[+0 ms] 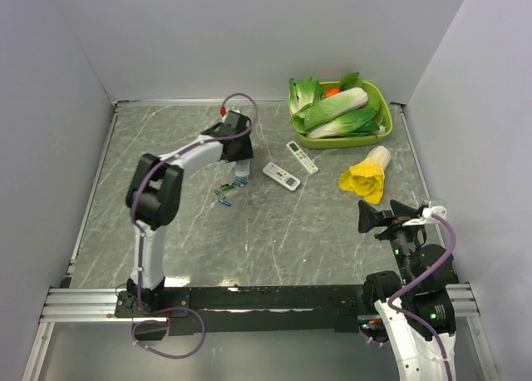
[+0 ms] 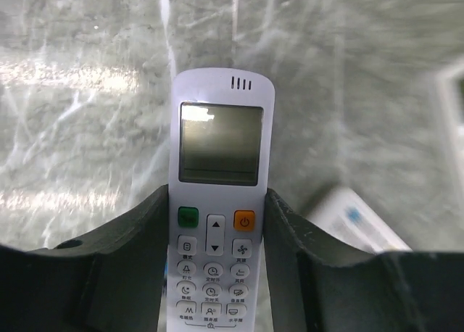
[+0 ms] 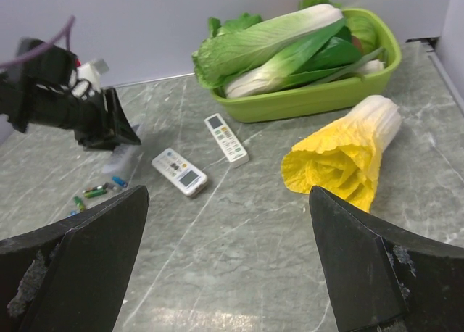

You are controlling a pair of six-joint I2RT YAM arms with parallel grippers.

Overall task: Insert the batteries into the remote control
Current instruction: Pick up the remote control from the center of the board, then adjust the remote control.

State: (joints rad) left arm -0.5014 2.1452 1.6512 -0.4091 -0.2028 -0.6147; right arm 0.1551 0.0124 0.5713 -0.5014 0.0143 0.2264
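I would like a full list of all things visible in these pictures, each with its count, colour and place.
remote with screen: one, white, held in the left gripper
other remotes: two, white, on the table to the right of the left gripper
blue batteries: about two, blue, loose on the table by the left gripper
green batteries: count unclear, green, beside the blue ones
tray: one, green, far right of the table
leafy vegetables: several, green and white, in the tray
yellow cabbage: one, yellow, on the table in front of the tray
table: one, grey marbled
left gripper: black, closed on the remote
right gripper: black, open, empty
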